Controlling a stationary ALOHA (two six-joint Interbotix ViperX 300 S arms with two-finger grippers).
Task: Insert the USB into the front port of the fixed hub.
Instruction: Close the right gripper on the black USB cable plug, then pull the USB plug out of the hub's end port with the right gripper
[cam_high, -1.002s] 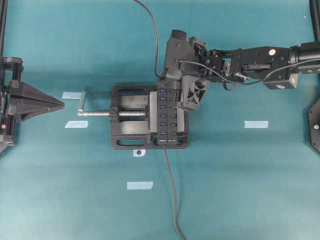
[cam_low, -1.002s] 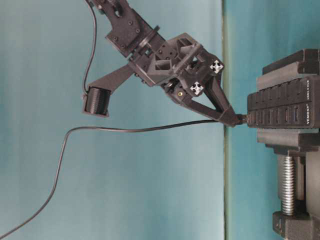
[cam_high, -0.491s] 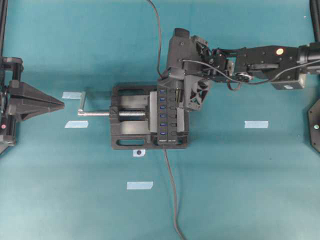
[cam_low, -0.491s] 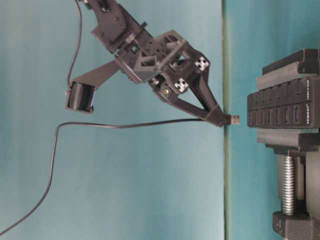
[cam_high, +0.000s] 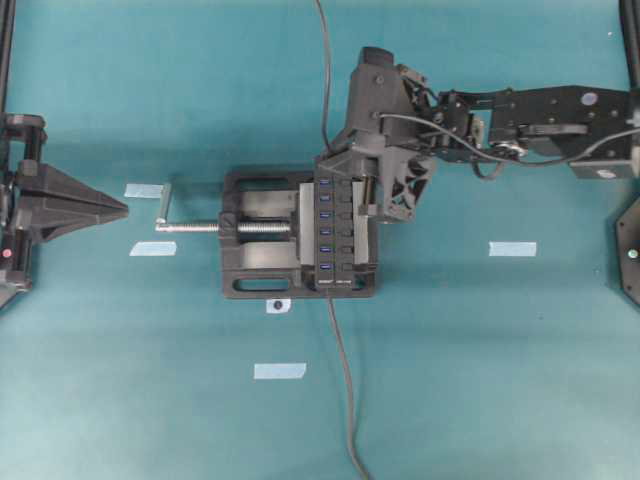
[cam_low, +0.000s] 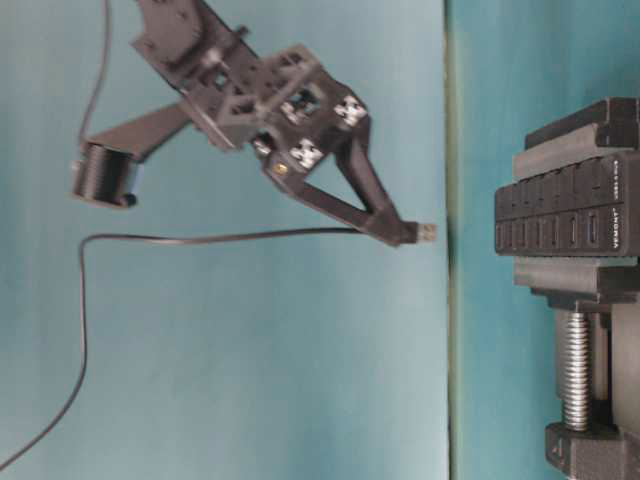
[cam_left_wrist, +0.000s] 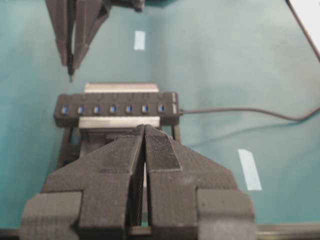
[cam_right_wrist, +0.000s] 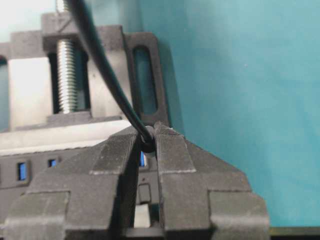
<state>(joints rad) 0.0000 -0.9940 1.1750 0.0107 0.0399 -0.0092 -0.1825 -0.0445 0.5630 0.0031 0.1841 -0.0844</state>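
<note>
the right gripper (cam_low: 400, 232) is clamped on the usb (cam_low: 422, 232), with the plug's metal tip protruding past the fingertips. in the table-level view the plug is clear of the fixed hub (cam_low: 565, 222), with teal background visible between the tip and the hub's end. the cable (cam_low: 200, 238) trails from the plug back past the gripper and loops down. in the right wrist view the cable (cam_right_wrist: 107, 80) is pinched between the two fingers (cam_right_wrist: 172, 150), with the hub's blue ports (cam_right_wrist: 21, 171) below. the hub (cam_high: 335, 228) is fixed in a black vise (cam_high: 255, 235) with a silver screw handle (cam_high: 165, 212) pointing left. the left gripper (cam_high: 105, 208) rests at the far left of the overhead view, well apart from the vise, its jaws pressed together on nothing.
</note>
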